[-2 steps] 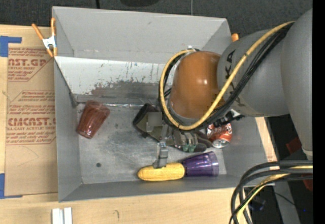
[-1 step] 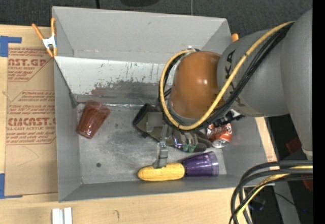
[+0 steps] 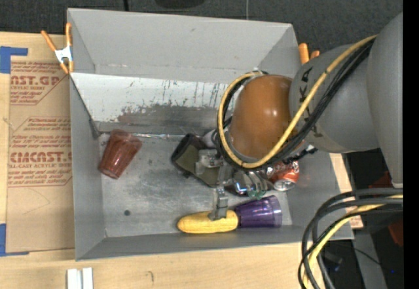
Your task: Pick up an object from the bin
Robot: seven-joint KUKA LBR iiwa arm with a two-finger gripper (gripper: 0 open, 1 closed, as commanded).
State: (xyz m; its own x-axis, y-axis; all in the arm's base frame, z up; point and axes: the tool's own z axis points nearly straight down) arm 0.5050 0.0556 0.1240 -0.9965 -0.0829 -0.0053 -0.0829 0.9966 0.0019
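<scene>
My gripper point(image 3: 220, 204) hangs below the arm's wrist in the front middle of the bin. Its tip comes down onto the top of a yellow ear of corn that lies along the front wall. A purple cup point(image 3: 260, 213) lies on its side just right of the corn, touching its end. A dark olive boxy thing point(image 3: 189, 154) sits just left of the gripper's body, toward the bin's middle.
A translucent red cup point(image 3: 118, 154) lies on its side at the left of the bin. A red and white can point(image 3: 286, 177) is partly hidden under the arm at the right. The arm's orange dome and cables cover the right middle of the bin.
</scene>
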